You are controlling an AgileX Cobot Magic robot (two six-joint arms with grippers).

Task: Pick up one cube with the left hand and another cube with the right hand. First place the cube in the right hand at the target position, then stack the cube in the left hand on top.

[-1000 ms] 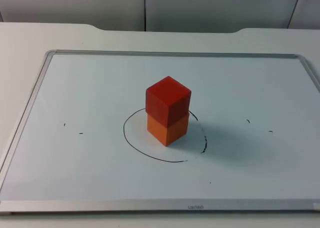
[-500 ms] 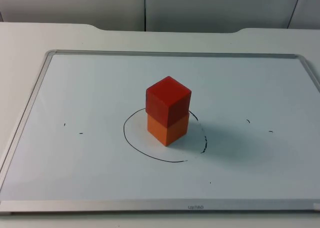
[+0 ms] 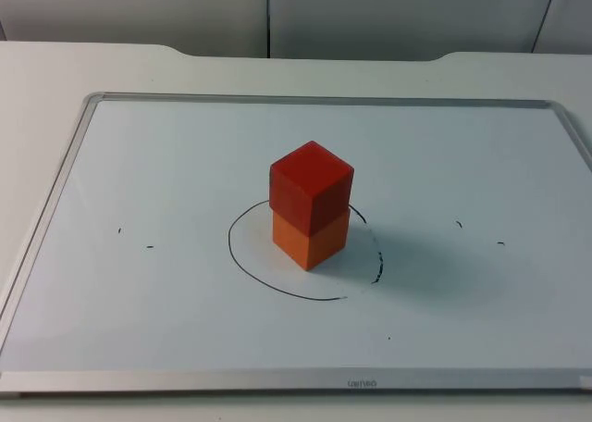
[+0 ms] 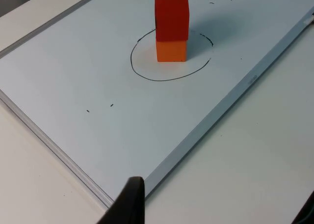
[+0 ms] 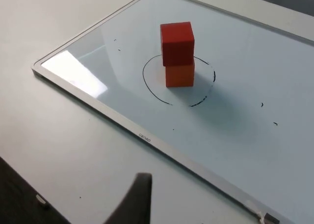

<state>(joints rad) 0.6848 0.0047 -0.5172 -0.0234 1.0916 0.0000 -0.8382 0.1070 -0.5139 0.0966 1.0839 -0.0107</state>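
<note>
A: Starting from the left tool (image 4: 216,221): we see one black fingertip (image 4: 128,204) of it above the bare desk (image 4: 255,155), just off the whiteboard's (image 4: 73,62) framed edge, and a sliver of the other at the far side. The two stand wide apart, with nothing between them.

B: And the right tool (image 5: 135,207)? We make out a single dark fingertip over the desk, near the board's long frame. Whether its fingers are spread or pressed together, we cannot tell.

A: Agreed. Both arms hang back from the cubes and wait.

B: Moving outward, we find the red cube (image 3: 311,187) sitting squarely on the orange cube (image 3: 310,240), the pair upright. The orange one rests on the board inside the hand-drawn black circle (image 3: 242,265), toward its back part.

A: There is no real container here; the circle serves as the marked spot, and it holds the stack alone.

B: As for edges, we see the board's metal frame (image 3: 55,200) running all round, its front strip (image 3: 277,381) well back from the desk's near edge. A few small pen marks (image 3: 134,239) lie left and right of the circle.

A: Wide open board surrounds the stack on every side, and the grey partition wall (image 3: 370,15) rises behind the desk.
</note>
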